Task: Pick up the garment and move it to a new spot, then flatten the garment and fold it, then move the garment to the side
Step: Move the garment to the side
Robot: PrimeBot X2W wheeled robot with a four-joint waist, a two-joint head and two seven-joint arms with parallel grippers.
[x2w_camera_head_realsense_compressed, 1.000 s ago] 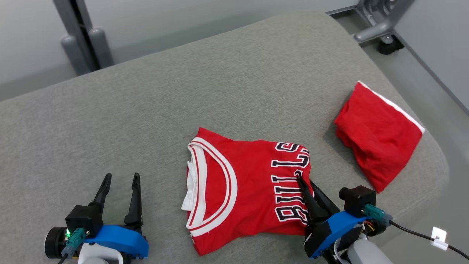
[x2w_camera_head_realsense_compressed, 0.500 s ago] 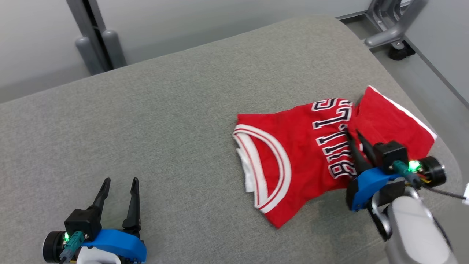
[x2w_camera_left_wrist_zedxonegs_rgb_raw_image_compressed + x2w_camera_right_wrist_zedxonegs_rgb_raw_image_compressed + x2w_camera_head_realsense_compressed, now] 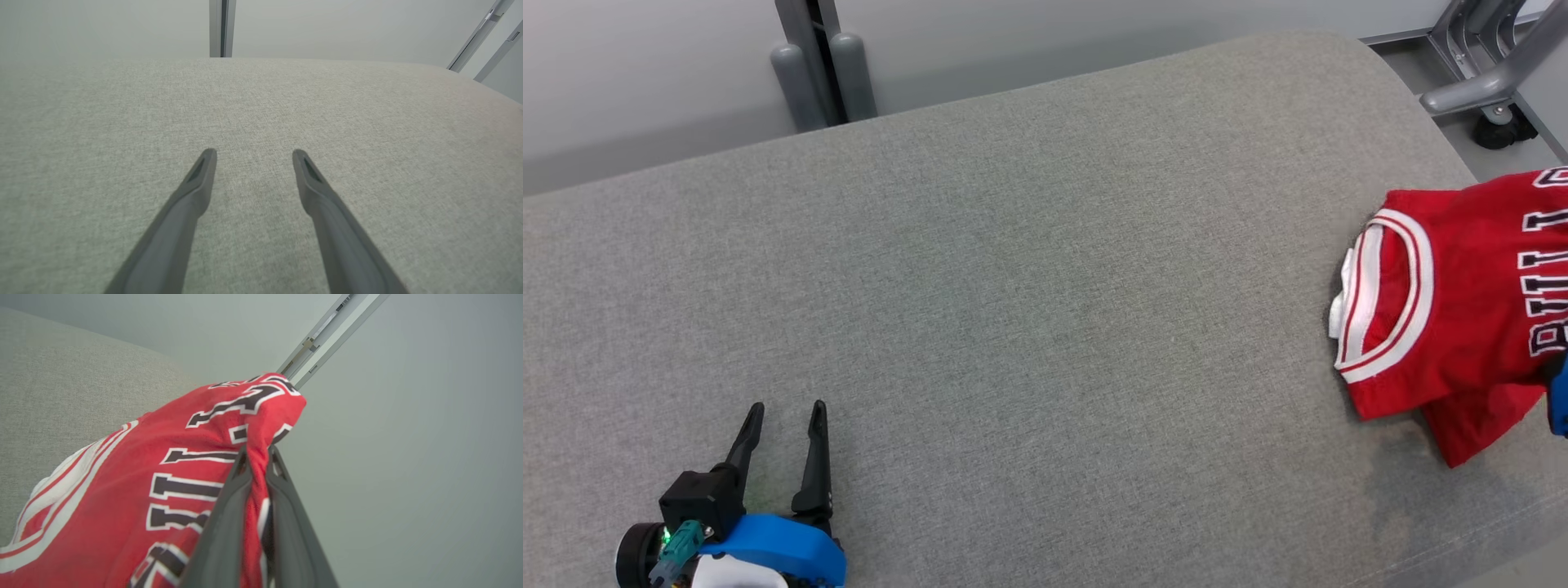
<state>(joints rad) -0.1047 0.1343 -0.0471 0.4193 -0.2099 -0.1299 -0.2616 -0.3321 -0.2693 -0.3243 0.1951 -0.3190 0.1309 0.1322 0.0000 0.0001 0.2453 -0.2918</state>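
The garment is a red jersey (image 3: pixel 1470 310) with white-trimmed neckline and black letters, lying folded at the far right end of the grey cushioned surface (image 3: pixel 1045 286), partly cut off by the head view's edge. My right gripper (image 3: pixel 256 453) is shut on a bunched fold of the jersey (image 3: pixel 122 477) near the lettering, with that edge lifted off the surface. A red fabric corner (image 3: pixel 1462 429) pokes out below the jersey; I cannot tell which garment it belongs to. My left gripper (image 3: pixel 784 408) rests open at the lower left, its fingers (image 3: pixel 204 171) over bare cushion.
Two grey posts (image 3: pixel 825 73) stand behind the cushion's far edge. A metal frame on a caster (image 3: pixel 1494 122) sits on the floor beyond the right end. The cushion rounds off at its right edge beside the jersey.
My right gripper has dragged the jersey from the cushion's middle to its right end, over where the other red garment lay. The head camera has also shifted. My left gripper has moved a little.
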